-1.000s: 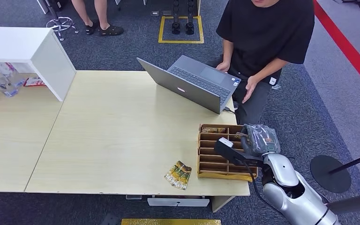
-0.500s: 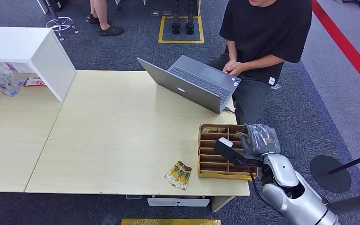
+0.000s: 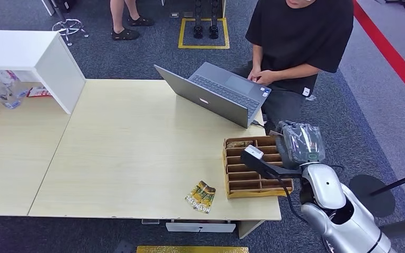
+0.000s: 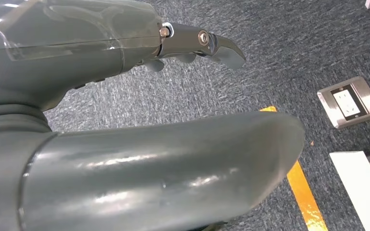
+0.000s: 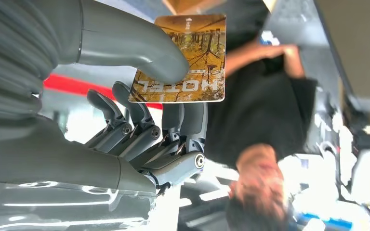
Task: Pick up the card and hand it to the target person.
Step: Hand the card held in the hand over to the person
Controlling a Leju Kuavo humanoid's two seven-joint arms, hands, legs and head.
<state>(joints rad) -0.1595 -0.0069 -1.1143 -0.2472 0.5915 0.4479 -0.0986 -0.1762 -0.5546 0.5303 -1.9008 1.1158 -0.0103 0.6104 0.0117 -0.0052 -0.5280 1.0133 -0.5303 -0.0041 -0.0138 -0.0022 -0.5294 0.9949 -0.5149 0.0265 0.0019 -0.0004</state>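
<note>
A pale wooden table (image 3: 137, 153) is taking up most of the head view, with a white box-shaped stand (image 3: 37, 58) sitting at its far left corner. A person in a black shirt (image 3: 300, 37) is sitting at the table's far right side, hands resting together just behind an open grey laptop (image 3: 216, 95). Near the table's right front corner a wooden divided tray (image 3: 253, 168) is lying, only its far left slot holding cards, and a few fanned-out printed yellow-green cards are lying just beside the tray's left front corner. At the top edge another person's legs and sandals (image 3: 126, 23) are showing on the carpet.

The silver right arm is reaching up along the tray's right side, its right hand (image 3: 300, 143) wrapped in clear plastic and hovering above the tray's far right corner. In the right wrist view the right hand is pinching the card (image 5: 183, 60) — an orange-brown one printed "HOTEL" — between the thumb (image 5: 139, 48) and the fingers (image 5: 173, 122) behind it, with the seated person beyond it.

The left hand (image 4: 139, 96) is hanging over grey carpet — its fingers are lying loosely apart, holding nothing.
</note>
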